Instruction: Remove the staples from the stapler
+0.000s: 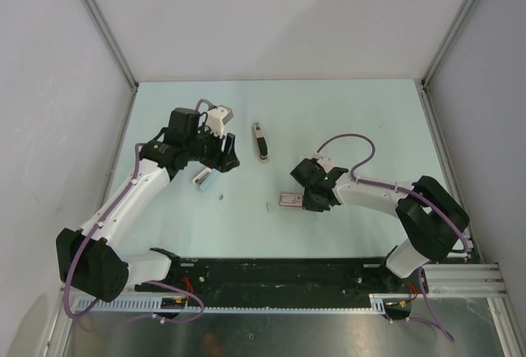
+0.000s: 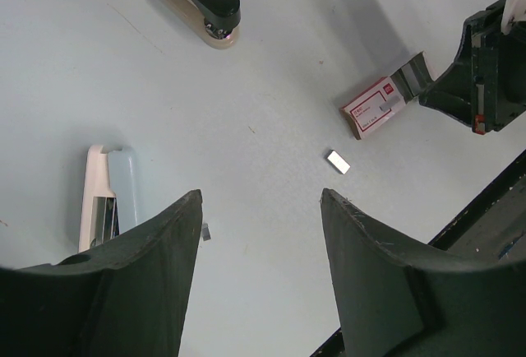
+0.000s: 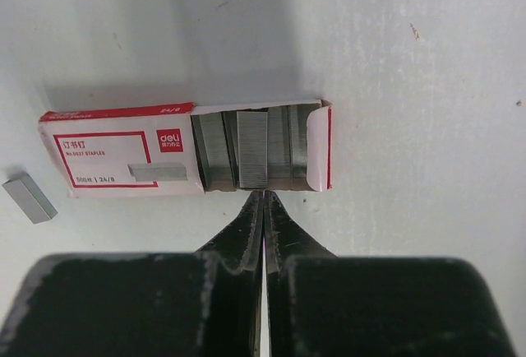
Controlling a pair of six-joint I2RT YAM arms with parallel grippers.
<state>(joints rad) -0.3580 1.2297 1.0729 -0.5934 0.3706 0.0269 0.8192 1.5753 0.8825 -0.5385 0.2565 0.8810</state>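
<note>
A white-and-blue stapler (image 1: 202,178) lies on the table, its channel open in the left wrist view (image 2: 103,201). A black-and-beige stapler (image 1: 261,141) lies further back (image 2: 205,3). Two small silvery staple bits lie loose: one (image 1: 220,197) next to my left finger (image 2: 205,231), one (image 1: 269,206) nearer the box (image 2: 338,162) (image 3: 29,198). My left gripper (image 1: 223,159) hovers open and empty (image 2: 259,201). My right gripper (image 1: 304,199) is shut, its tips (image 3: 264,195) at the open end of the pink-and-white staple box (image 3: 123,155), which holds staple strips.
The box also shows in the top view (image 1: 289,200) and left wrist view (image 2: 374,108). The black rail (image 1: 279,275) runs along the near table edge. Grey walls enclose the table on three sides.
</note>
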